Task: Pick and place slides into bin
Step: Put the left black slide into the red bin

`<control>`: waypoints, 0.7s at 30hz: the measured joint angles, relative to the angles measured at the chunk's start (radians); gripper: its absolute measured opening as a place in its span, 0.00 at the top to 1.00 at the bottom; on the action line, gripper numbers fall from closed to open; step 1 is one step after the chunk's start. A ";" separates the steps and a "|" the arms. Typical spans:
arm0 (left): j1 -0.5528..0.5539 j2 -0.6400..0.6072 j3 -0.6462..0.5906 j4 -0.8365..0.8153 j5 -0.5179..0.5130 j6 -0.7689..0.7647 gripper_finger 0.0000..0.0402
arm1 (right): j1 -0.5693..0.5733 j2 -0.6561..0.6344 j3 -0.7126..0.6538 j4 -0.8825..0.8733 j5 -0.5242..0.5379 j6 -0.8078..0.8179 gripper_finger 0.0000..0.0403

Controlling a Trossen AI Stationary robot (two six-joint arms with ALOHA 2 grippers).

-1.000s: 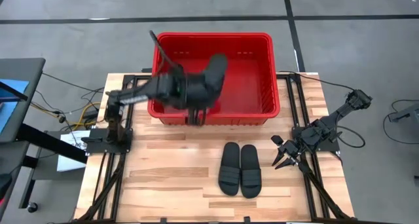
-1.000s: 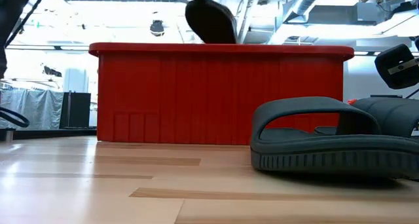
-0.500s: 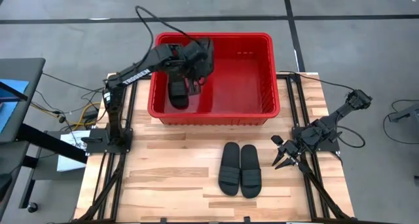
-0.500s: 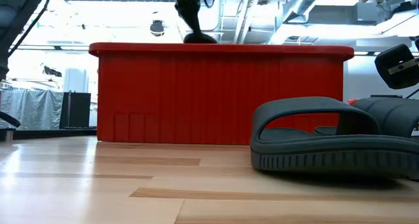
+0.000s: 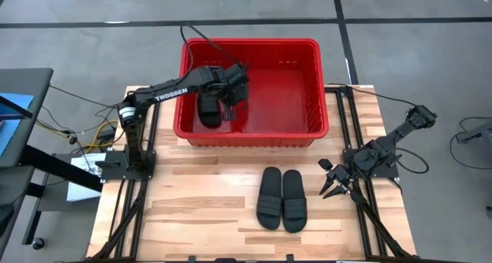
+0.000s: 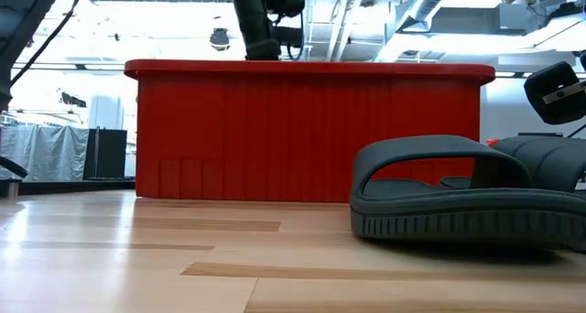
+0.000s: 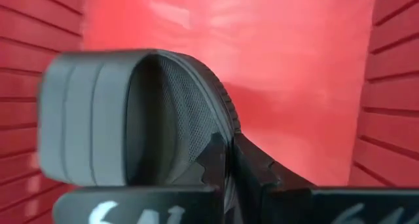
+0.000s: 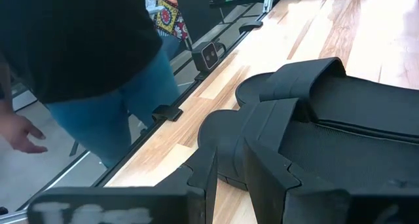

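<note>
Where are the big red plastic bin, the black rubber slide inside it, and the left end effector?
Big red plastic bin (image 5: 323, 78): high view, right rim.
Black rubber slide inside it (image 5: 207, 109): high view, strap.
Left end effector (image 5: 230, 109): high view, between fingertips.

— What do you have under everything?

— You have a pale wooden table (image 5: 200, 209) of jointed planks filling the lower middle of the high view, on a grey floor (image 5: 92, 48).

— And what lies directly on it?

— You see the red bin (image 5: 307, 128) at the table's upper edge, and two black slides (image 5: 281, 198) side by side in the lower middle, well apart from the bin. Black frame rails (image 5: 123, 209) run along the table's left and right sides.
</note>
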 joint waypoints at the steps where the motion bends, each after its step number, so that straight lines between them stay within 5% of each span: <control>1: 0.000 -0.005 -0.027 0.017 0.004 -0.001 1.00 | 0.000 0.000 0.000 0.000 0.000 0.000 0.84; 11: 0.002 -0.089 -0.294 0.206 -0.026 -0.021 1.00 | 0.000 0.000 0.000 0.000 0.000 0.000 0.84; 21: 0.001 -0.127 -0.435 0.355 -0.044 -0.052 1.00 | 0.000 0.000 0.000 0.000 0.000 0.000 0.84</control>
